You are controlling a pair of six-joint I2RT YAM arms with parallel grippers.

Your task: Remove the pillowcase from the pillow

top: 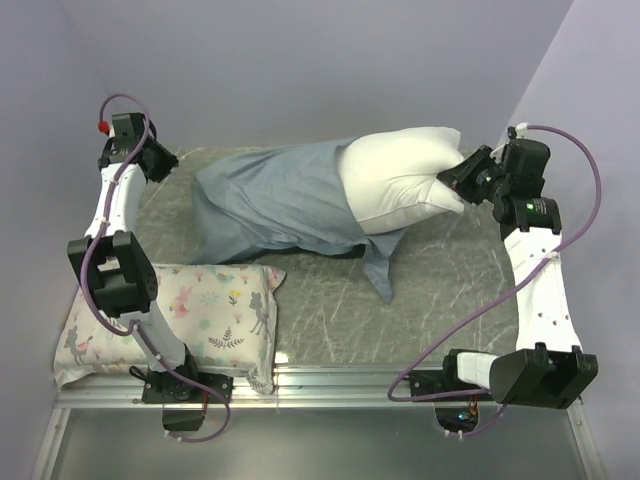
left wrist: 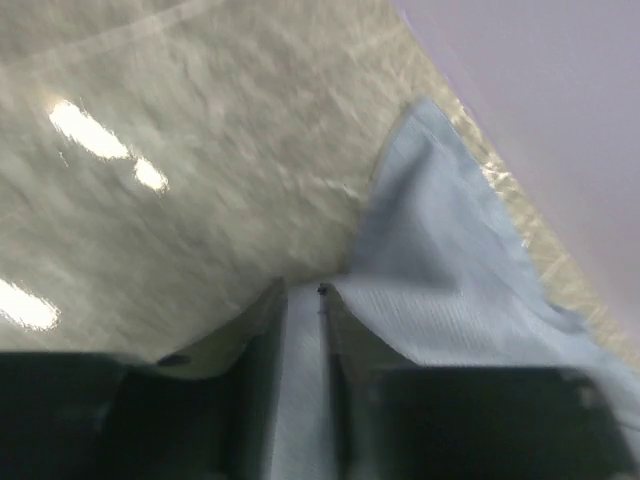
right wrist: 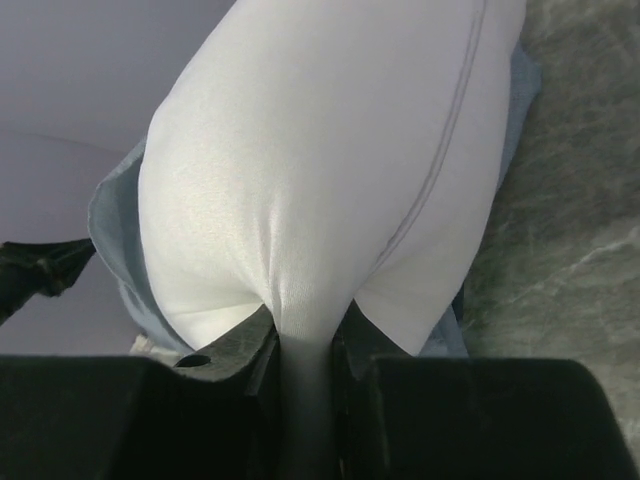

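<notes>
The slate-blue pillowcase (top: 270, 195) lies across the middle of the table, its open end to the right. The plain white pillow (top: 395, 175) sticks out of that end about halfway. My right gripper (top: 452, 186) is shut on the pillow's bare end; in the right wrist view the white fabric (right wrist: 320, 150) is pinched between the fingers (right wrist: 305, 315), with the pillowcase edge (right wrist: 115, 215) behind. My left gripper (top: 172, 166) is at the far left, above the pillowcase's closed end; the left wrist view shows blue cloth (left wrist: 440, 250) beneath its fingers (left wrist: 300, 292).
A white pillow printed with flowers and deer (top: 170, 320) lies at the near left, beside the left arm's base. The grey marbled tabletop (top: 450, 290) has a metal rail along its near edge (top: 330, 380). Lilac walls enclose the back and sides.
</notes>
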